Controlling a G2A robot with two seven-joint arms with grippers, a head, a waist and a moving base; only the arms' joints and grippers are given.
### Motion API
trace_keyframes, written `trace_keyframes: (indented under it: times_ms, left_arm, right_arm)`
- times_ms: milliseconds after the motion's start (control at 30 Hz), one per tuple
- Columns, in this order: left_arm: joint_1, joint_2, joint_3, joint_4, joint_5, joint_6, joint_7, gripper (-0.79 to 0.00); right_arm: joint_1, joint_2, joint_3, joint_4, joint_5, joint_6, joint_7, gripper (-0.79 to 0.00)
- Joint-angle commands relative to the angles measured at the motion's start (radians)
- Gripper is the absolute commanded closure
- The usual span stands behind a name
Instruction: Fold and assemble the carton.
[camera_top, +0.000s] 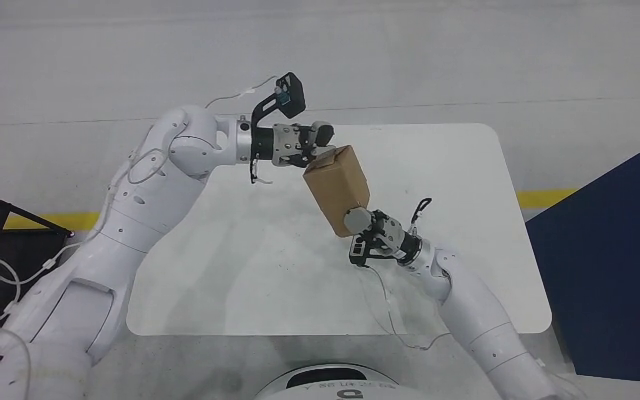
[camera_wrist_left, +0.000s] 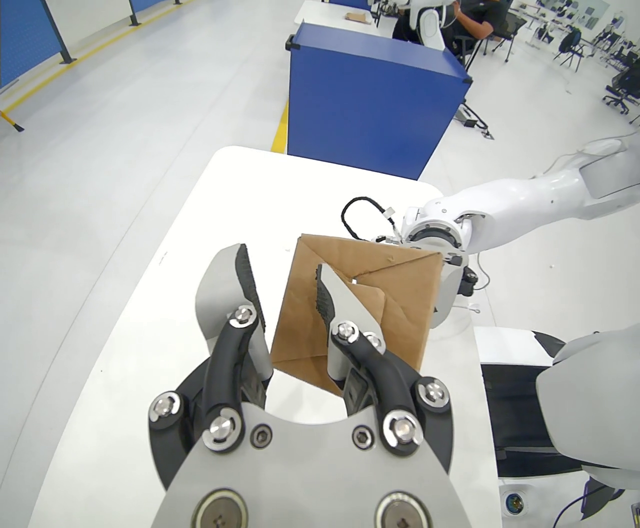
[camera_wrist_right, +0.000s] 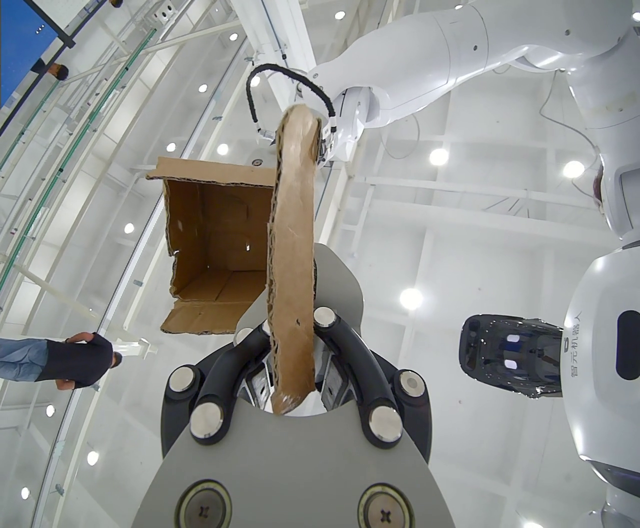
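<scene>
A brown carton (camera_top: 337, 188) hangs tilted above the white table (camera_top: 230, 270), between the two grippers. My left gripper (camera_top: 316, 148) is at its far, closed end. In the left wrist view that gripper (camera_wrist_left: 285, 287) is open, with one finger (camera_wrist_left: 345, 305) lying across the folded flaps of the carton (camera_wrist_left: 395, 290) and the other beside the box's edge. My right gripper (camera_top: 360, 225) is at the near end. In the right wrist view it (camera_wrist_right: 300, 305) is shut on a carton flap (camera_wrist_right: 292, 240), and the box's open inside (camera_wrist_right: 215, 240) shows beside it.
A blue partition (camera_top: 590, 270) stands off the table's right side, also visible beyond the table's far end as the partition (camera_wrist_left: 370, 115) in the left wrist view. Bare tabletop (camera_wrist_left: 150, 300) lies around and under the carton.
</scene>
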Motion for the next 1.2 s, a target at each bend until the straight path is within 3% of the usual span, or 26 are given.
trace_keyframes:
  times_ms: [0, 267, 600, 833, 1000, 1167]
  left_arm:
    - [0.002, 0.001, -0.004, 0.000, 0.002, -0.016, 0.002, -0.493]
    - [0.011, 0.010, -0.021, -0.007, 0.002, -0.067, 0.014, -0.603]
    - [0.020, 0.023, -0.048, -0.031, 0.014, -0.067, 0.046, -0.613]
    - [0.060, 0.054, -0.130, -0.061, -0.156, -0.067, 0.146, -0.699]
    - [0.060, 0.081, -0.213, 0.016, -0.087, -0.064, 0.136, -0.613]
    - [0.057, 0.070, -0.189, 0.031, 0.009, 0.023, 0.151, -0.573]
  right_arm:
    - [0.001, -0.001, 0.000, -0.001, 0.003, 0.000, 0.001, 0.000]
    - [0.004, -0.004, 0.000, -0.011, -0.002, 0.004, -0.004, 0.000]
    - [0.005, -0.005, -0.006, -0.045, -0.075, 0.031, 0.034, 0.000]
    - [0.001, -0.006, 0.002, -0.042, -0.104, 0.030, 0.084, 0.000]
    - [-0.001, -0.006, 0.001, -0.048, -0.126, 0.039, 0.097, 0.000]
    - [-0.005, -0.004, -0.007, -0.065, -0.168, 0.043, 0.118, 0.000]
